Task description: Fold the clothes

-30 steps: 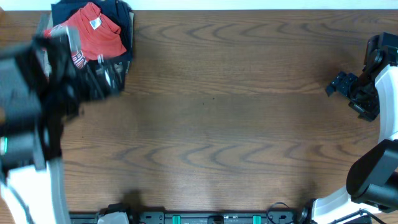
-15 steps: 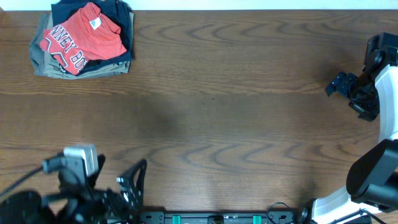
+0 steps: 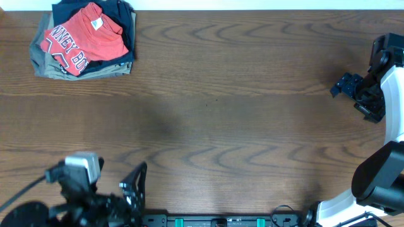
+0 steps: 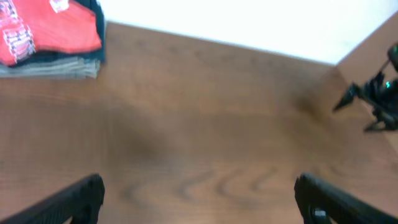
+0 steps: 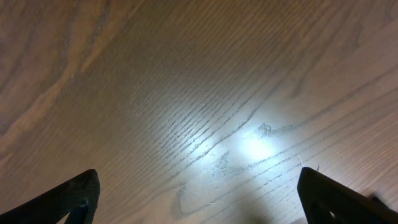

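From overhead, the coral-red T-shirt [image 3: 85, 43] lies on top of a stack of folded garments [image 3: 47, 68] in the far left corner of the bench [image 3: 240, 113], white lettering facing up. My left gripper [image 3: 134, 183] sits at the near edge, toward the left corner, well apart from the T-shirt, its jaws spread wide and holding nothing. My right gripper [image 3: 344, 85] hangs by the right edge, nearer the far side, also wide and empty. Through my left wrist camera, my two fingers [image 4: 81, 199] stand at the bottom corners of the view with bare wood between them. The T-shirt shows at the upper left on its stack, with a navy layer and a grey-blue layer under it, and the right gripper is a small dark blur at the far right. Through my right wrist camera, the fingers [image 5: 78, 196] stand wide apart above bare wood grain with a bright patch of glare, touching nothing.
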`<action>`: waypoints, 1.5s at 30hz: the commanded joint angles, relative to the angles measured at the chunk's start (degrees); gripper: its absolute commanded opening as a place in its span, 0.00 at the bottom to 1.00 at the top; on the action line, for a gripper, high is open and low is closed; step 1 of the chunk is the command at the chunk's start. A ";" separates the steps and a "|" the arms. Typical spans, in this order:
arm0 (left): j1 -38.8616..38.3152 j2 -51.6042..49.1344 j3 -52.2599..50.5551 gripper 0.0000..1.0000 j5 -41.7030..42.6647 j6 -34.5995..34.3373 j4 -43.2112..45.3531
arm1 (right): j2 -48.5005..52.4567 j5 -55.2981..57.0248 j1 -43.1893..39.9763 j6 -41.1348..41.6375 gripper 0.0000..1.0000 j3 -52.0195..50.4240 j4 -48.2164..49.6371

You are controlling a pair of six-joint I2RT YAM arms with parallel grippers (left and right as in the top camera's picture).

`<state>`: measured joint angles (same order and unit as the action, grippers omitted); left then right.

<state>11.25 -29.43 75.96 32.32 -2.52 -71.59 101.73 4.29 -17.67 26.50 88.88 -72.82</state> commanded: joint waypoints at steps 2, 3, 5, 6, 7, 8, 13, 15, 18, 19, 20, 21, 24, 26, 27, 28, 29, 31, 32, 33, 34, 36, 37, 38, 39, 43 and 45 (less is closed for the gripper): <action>-4.07 5.03 -11.96 0.98 0.94 0.94 13.62 | -0.48 0.17 -0.26 -0.44 0.99 0.24 -0.04; -5.49 6.78 -15.37 0.98 0.87 0.98 18.10 | -0.48 0.17 -0.26 -0.44 0.99 0.24 -0.04; -8.28 10.86 -23.10 0.98 0.02 0.98 28.02 | -0.48 0.17 -0.26 -0.44 0.99 0.24 -0.04; -9.51 13.09 -27.28 0.98 -0.50 0.98 33.20 | -0.48 0.17 -0.26 -0.44 0.99 0.24 -0.04; -10.47 15.28 -31.32 0.98 -1.33 0.94 38.12 | -0.48 0.17 -0.26 -0.44 0.99 0.24 -0.04; -11.06 17.09 -34.73 0.98 -2.14 0.46 42.12 | -0.48 0.17 -0.26 -0.44 0.99 0.24 -0.04; -11.61 24.24 -49.90 0.98 -13.46 -13.75 58.05 | -0.48 0.17 -0.26 -0.44 0.99 0.24 -0.04; -11.61 26.05 -54.45 0.98 -17.44 -17.22 61.40 | -0.48 0.17 -0.26 -0.44 0.99 0.24 -0.04; -11.61 28.06 -60.48 0.98 -21.46 -17.94 66.42 | -0.48 0.17 -0.26 -0.44 0.99 0.24 -0.04; -11.61 28.61 -62.29 0.98 -22.25 -17.94 68.26 | -0.48 0.17 -0.26 -0.44 0.99 0.24 -0.04; -11.61 29.03 -63.76 0.98 -22.84 -17.90 70.05 | -0.48 0.17 -0.26 -0.44 0.99 0.24 -0.04; -11.61 29.35 -65.40 0.98 -22.97 -17.68 72.30 | -0.48 0.17 -0.26 -0.44 0.99 0.24 -0.04; -11.61 29.33 -69.13 0.98 -22.95 -15.45 77.96 | -0.48 0.17 -0.26 -0.44 0.99 0.24 -0.04; -11.58 29.33 -71.10 0.98 -22.99 -13.77 79.80 | -0.48 0.17 -0.26 -0.44 0.99 0.24 -0.04; -11.58 29.33 -71.89 0.98 -23.02 -12.66 80.46 | -0.48 0.17 -0.26 -0.44 0.99 0.24 -0.04; -11.58 29.33 -72.67 0.98 -23.02 -11.50 81.09 | -0.48 0.17 -0.26 -0.44 0.99 0.24 -0.04; -11.58 29.33 -73.29 0.98 -23.06 -10.71 81.48 | -0.48 0.17 -0.26 -0.44 0.99 0.24 -0.04; -11.58 29.33 -74.51 0.98 -24.55 -10.19 81.77 | -0.48 0.17 -0.26 -0.44 0.99 0.24 -0.04; -11.58 29.33 -75.08 0.98 -25.46 -10.19 81.85 | -0.48 0.17 -0.26 -0.44 0.99 0.24 -0.04; -11.58 29.33 -75.80 0.98 -26.67 -10.19 82.09 | -0.48 0.17 -0.26 -0.44 0.99 0.24 -0.04; -11.56 29.33 -75.76 0.98 -27.80 -10.16 80.96 | -0.48 0.17 -0.26 -0.44 0.99 0.24 -0.04; -11.54 29.33 -75.76 0.98 -29.92 -10.16 79.41 | -0.48 0.17 -0.26 -0.44 0.99 0.24 -0.04; -11.54 29.33 -75.76 0.98 -31.43 -10.14 78.49 | -0.48 0.17 -0.26 -0.44 0.99 0.24 -0.04; -11.54 29.33 -75.76 0.98 -32.22 -10.12 77.75 | -0.48 0.17 -0.26 -0.44 0.99 0.24 -0.04; -11.54 29.33 -75.76 0.98 -32.70 -9.81 76.72 | -0.48 0.17 -0.26 -0.44 0.99 0.24 -0.04; -11.54 29.33 -75.76 0.98 -33.00 -8.90 68.91 | -0.48 0.17 -0.26 -0.44 0.99 0.24 -0.04; -11.54 29.33 -75.73 0.98 -32.83 -8.90 67.43 | -0.48 0.17 -0.26 -0.44 0.99 0.24 -0.04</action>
<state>-0.12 -0.67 0.75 1.43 -12.88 -1.13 101.73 4.29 -17.67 26.50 88.86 -72.77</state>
